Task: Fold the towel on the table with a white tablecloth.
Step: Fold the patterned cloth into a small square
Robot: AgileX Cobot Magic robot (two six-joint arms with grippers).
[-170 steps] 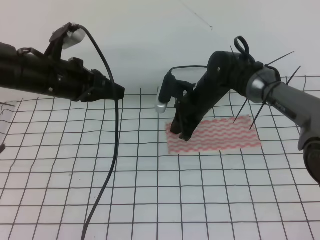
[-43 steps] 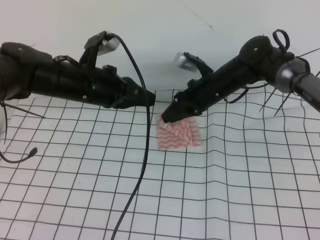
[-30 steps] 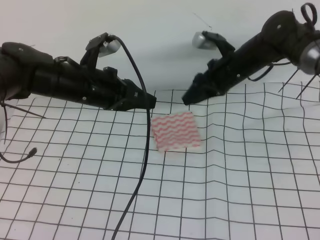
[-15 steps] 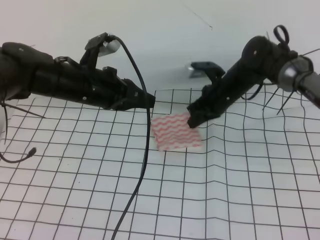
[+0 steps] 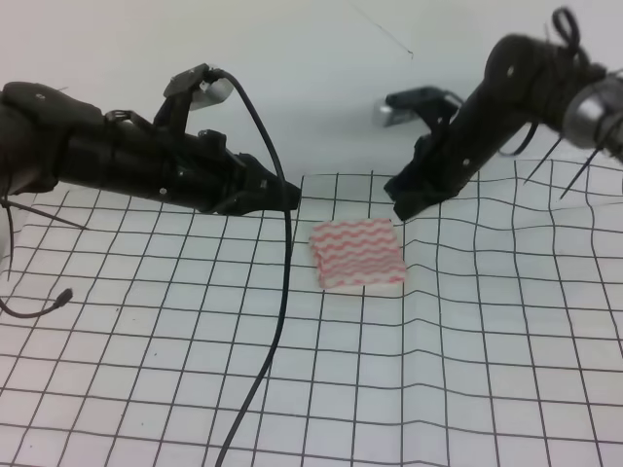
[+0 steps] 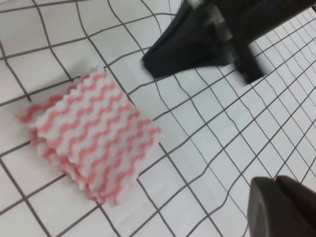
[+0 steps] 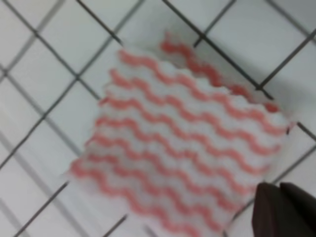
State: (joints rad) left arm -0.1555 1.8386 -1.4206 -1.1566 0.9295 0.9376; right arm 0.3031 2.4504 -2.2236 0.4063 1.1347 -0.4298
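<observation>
Your towel [image 5: 357,253] lies folded into a small, nearly square packet on the tablecloth [image 5: 467,370], a little behind the middle of the table [image 5: 117,389] and between the two arms. From the left wrist camera you can see stacked layers along its near edge — the wavy pink-red stripes [image 6: 94,133] run across the top face, and the edges do not line up perfectly. Nothing is touching it.

Your right gripper [image 5: 401,206] hangs just above the cloth beside the towel's far right corner, clear of it; its tip looks pinched together and holds nothing. In the right wrist view the dark fingertips [image 7: 284,210] sit side by side at the bottom right corner, with the towel filling most of the picture.

Your left gripper [image 5: 290,197] hovers to the left of the towel, a little behind it and apart from it, pointing toward the right arm. Its jaws look closed and empty — the left wrist view shows the fingertips [image 6: 281,205] pressed together. The left arm's black cable [image 5: 277,321] droops to the front edge.

The tablecloth ripples slightly to the right of the towel.
</observation>
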